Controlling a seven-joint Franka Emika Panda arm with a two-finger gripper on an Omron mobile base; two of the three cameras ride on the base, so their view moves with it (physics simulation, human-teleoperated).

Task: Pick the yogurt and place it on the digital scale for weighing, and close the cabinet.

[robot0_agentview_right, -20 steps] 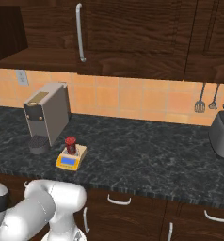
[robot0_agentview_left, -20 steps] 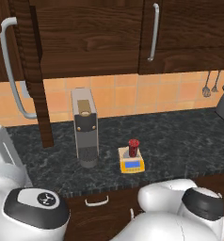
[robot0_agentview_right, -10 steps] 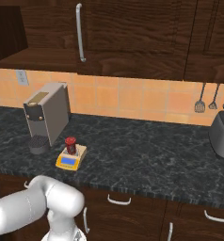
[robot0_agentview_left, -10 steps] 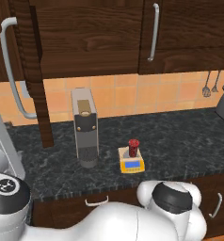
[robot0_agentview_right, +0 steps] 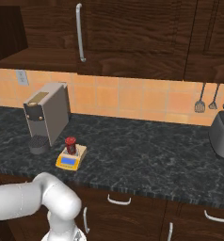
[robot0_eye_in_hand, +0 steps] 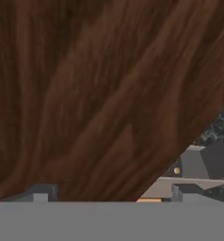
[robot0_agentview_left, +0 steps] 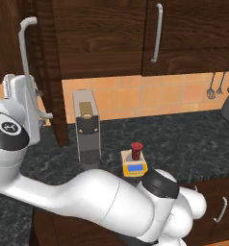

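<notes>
Red yogurt [robot0_agentview_left: 136,150] sat on the digital scale [robot0_agentview_left: 134,166], at three o'clock of the coffee machine [robot0_agentview_left: 87,126]. Only closing the cabinet [robot0_agentview_left: 46,72] door remained; the gripper [robot0_eye_in_hand: 111,193], seemingly empty and spread, faced it, needing a push.

The open cabinet door [robot0_agentview_left: 44,72] stands directly before the pincer [robot0_agentview_left: 39,103]; the coffee machine [robot0_agentview_left: 86,126] stands close beside the door on the worktop [robot0_agentview_right: 147,155].
</notes>
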